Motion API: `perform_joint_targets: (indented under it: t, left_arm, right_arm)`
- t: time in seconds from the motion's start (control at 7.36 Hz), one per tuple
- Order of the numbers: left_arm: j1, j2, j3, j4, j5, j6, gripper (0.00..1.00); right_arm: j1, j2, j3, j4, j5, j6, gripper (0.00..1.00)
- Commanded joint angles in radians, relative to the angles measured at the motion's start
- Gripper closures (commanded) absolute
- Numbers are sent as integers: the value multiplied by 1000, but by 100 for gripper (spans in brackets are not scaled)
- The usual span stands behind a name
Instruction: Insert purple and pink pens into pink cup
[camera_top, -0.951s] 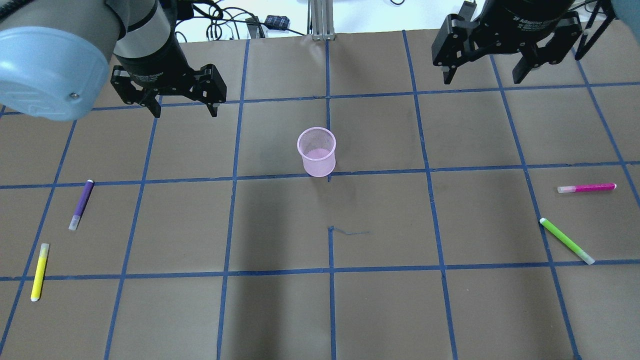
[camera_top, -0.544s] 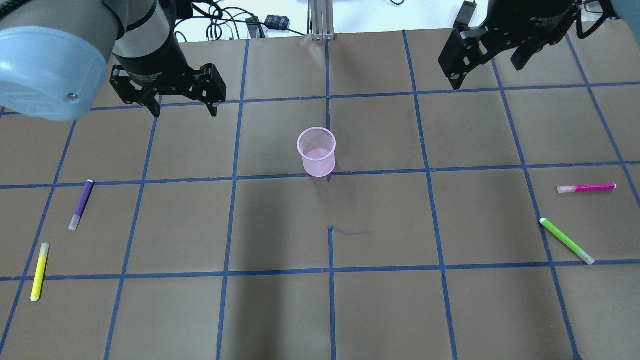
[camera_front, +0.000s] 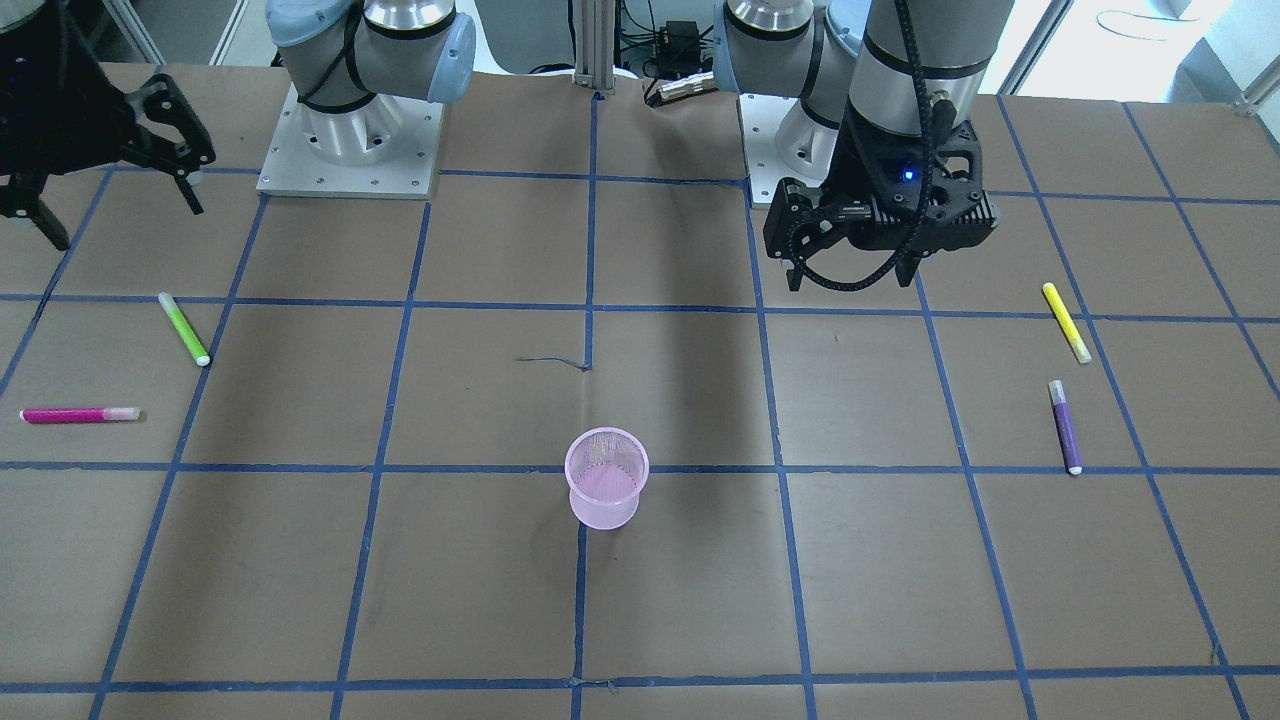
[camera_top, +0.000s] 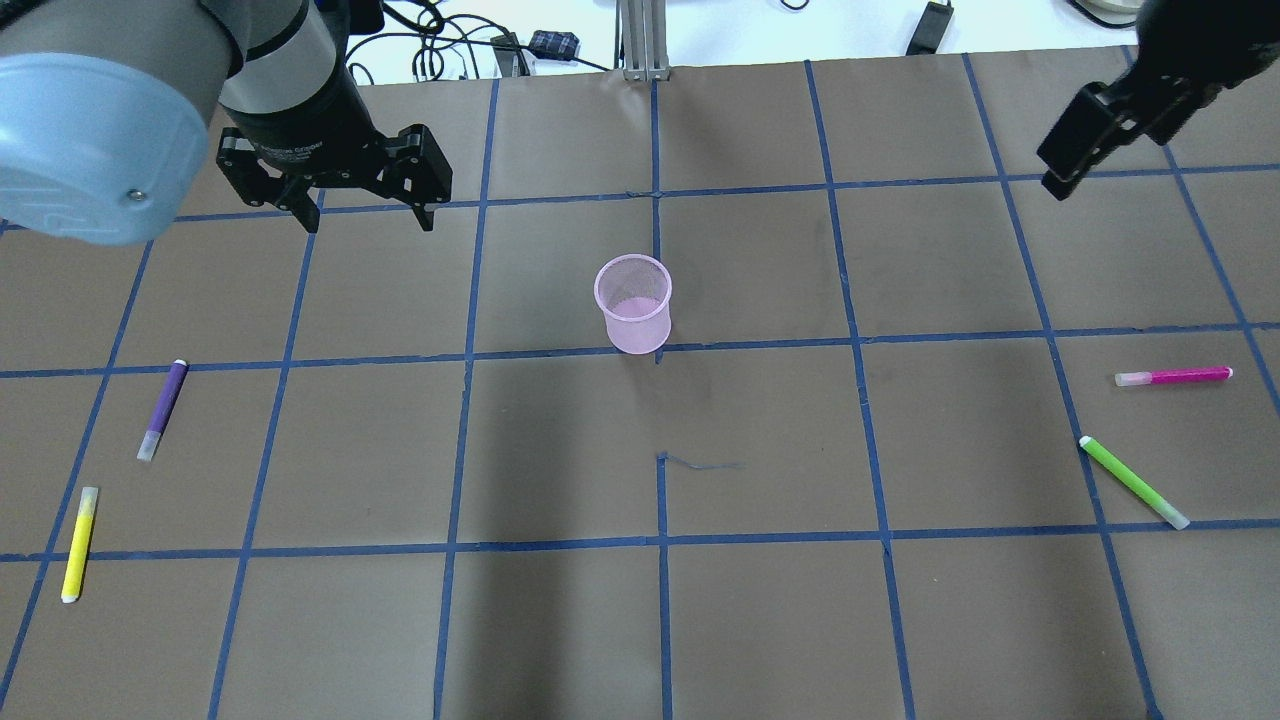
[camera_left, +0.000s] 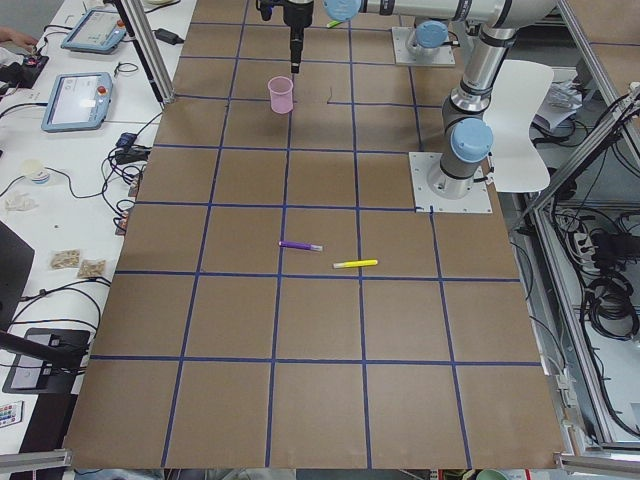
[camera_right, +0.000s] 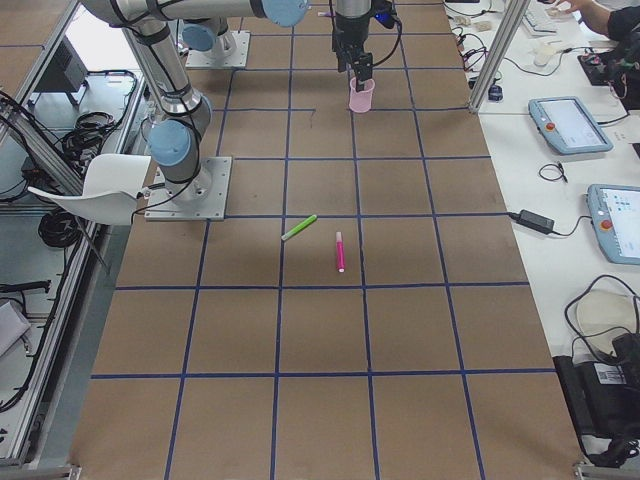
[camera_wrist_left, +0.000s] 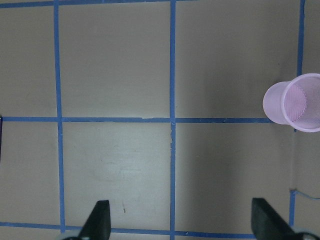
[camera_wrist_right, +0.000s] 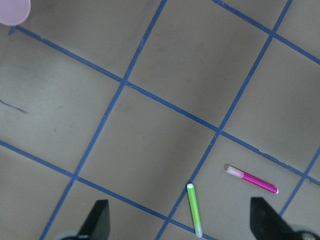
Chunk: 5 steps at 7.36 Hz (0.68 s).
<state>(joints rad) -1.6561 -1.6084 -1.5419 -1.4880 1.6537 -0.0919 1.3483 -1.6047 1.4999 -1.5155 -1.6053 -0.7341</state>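
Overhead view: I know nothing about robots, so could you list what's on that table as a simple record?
Table: brown surface with a blue tape grid
Pink cup: upright near the middle, no pens in it
Purple pen: lying flat on the robot's left side
Yellow pen: flat, near the purple pen, not touching
Pink pen: lying flat on the robot's right side
Green pen: flat, near the pink pen, not touching
Left gripper: open, holding nothing
Right gripper: open, holding nothing
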Motion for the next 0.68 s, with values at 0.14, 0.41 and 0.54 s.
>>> perform_joint_targets:
  t: [0.14, 0.41, 0.54]
  left_arm:
    - [-4, -11, 0, 2, -26, -3, 0]
    - [-4, -11, 0, 2, -23, -3, 0]
    - [19, -10, -21, -1, -17, 15, 0]
  right_arm:
    - [-255, 2, 127, -38, 24, -482, 0]
    - [-430, 3, 279, -156, 105, -881, 0]
    - [-524, 3, 380, -257, 148, -1147, 0]
